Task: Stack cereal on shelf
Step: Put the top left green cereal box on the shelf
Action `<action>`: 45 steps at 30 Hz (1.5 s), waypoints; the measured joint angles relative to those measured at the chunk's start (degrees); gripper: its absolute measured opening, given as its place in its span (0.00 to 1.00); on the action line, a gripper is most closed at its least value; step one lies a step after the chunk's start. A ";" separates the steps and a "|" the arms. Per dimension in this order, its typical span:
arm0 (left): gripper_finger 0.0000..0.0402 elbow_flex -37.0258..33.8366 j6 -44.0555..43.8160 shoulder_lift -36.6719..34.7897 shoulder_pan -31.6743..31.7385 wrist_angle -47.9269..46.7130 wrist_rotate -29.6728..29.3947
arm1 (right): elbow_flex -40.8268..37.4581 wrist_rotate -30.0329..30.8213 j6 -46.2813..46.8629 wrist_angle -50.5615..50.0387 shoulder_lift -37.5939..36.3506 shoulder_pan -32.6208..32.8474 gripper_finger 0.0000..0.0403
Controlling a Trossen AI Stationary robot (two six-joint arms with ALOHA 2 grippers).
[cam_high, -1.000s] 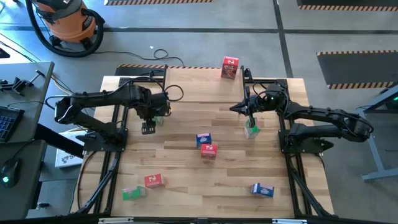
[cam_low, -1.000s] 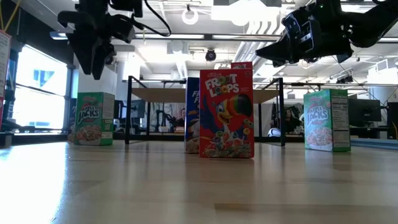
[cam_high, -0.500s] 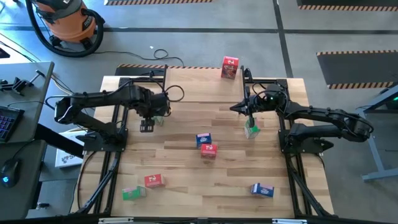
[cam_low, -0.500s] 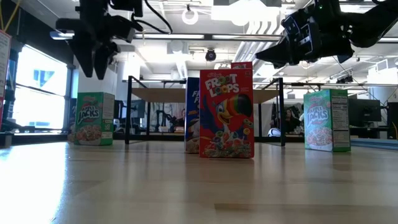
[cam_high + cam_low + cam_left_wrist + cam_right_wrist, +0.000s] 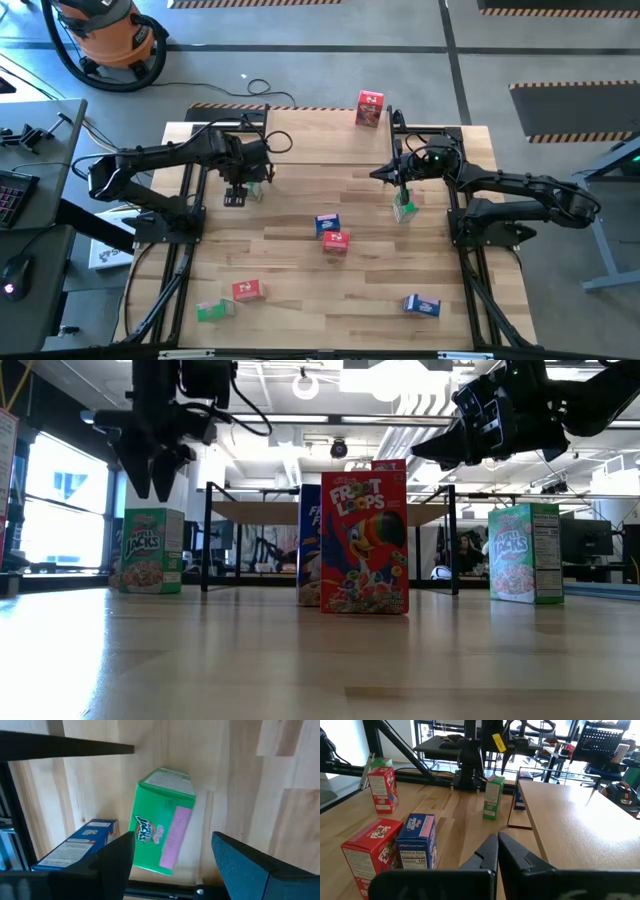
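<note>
A: One green box [image 5: 162,826] stands on the table's left side, beside the shelf [image 5: 570,827], below the left gripper [image 5: 172,852], whose fingers are spread.

B: Probably light, crushable cardboard; pinch its broad faces gently. Right gripper [image 5: 498,851] is pressed together.

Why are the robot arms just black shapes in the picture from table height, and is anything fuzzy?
Low view: bright ceiling lights and windows sit behind the arms, so the left pincer shows as a dark silhouette, while the red cereal box is lit and sharp. Left wrist view: the green cereal box looks slightly soft, its print hard to read. High view: light is even, shadows faint.
</note>
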 joint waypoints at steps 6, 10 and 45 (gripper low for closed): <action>0.64 -1.75 2.14 0.02 2.45 2.15 -0.05 | 0.00 0.01 0.00 0.00 0.00 0.00 0.00; 0.64 -2.18 3.26 0.02 3.83 3.03 0.03 | 0.00 0.01 -0.37 0.00 0.00 0.00 0.00; 0.64 -2.18 4.69 0.02 6.64 3.39 3.05 | 0.00 -0.01 -0.39 0.02 0.00 0.00 0.00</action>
